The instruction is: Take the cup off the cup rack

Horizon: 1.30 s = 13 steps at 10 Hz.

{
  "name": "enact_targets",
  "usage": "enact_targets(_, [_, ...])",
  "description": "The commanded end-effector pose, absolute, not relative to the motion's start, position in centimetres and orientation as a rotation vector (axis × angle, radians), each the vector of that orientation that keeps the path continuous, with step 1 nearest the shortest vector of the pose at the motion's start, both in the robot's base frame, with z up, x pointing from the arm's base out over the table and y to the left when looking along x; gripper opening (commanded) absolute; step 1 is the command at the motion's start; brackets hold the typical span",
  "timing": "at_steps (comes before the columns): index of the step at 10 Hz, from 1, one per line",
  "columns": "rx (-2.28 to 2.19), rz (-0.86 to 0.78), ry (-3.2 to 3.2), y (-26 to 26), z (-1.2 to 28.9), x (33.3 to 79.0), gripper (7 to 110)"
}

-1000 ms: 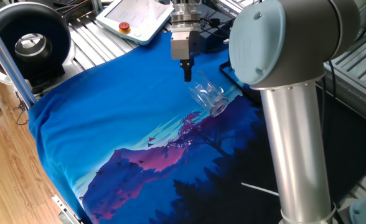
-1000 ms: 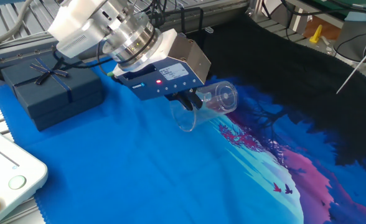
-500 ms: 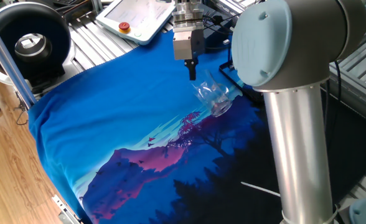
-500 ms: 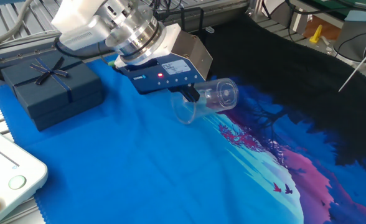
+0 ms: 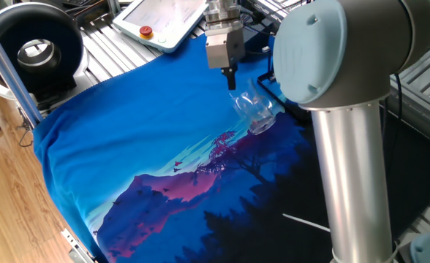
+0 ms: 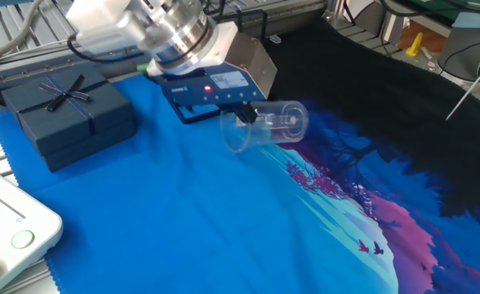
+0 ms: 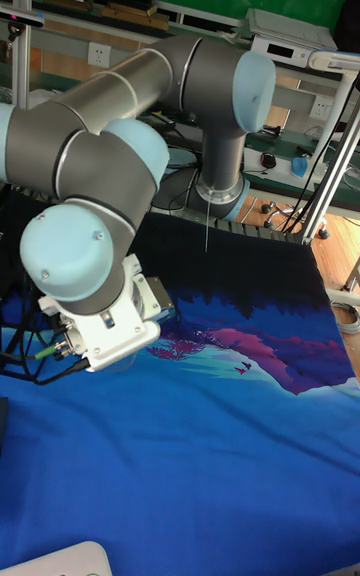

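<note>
Gripping the empty cup (image 6: 268,126) on its side above the blue cloth (image 6: 166,220), the hand (image 6: 244,114).

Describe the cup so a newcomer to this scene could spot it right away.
Start from the blue printed cloth covering the table and find the gripper near the dark navy gift box. The cup is held sideways in that gripper, above the cloth. It is the only see-through thing there: a small clear glass cylinder, unlike the opaque box.

No text seems legible at this resolution.
</note>
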State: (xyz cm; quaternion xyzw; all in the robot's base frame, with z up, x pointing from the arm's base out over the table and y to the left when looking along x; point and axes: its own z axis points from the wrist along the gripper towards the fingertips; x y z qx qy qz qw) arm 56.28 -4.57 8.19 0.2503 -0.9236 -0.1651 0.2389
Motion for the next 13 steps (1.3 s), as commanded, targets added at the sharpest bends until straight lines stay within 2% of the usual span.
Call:
enact_targets(1, [0.629,-0.344,-2.559,-4.8,10.6,56.8,7])
enact_targets(4, [0.596,-0.272,-2.614,-4.2,12.9,57.9,7])
enact_targets(7, [0.586,-0.161,-2.692,-3.1,14.5,61.2,7])
enact_targets(10, [0.592,-0.121,-2.830,-1.5,13.7,65.3,7])
enact_targets(12, [0.545,-0.114,-2.822,0.1,13.3,65.4,7])
enact_targets(13, [0.568,-0.167,-2.813,0.4,12.4,65.9,7])
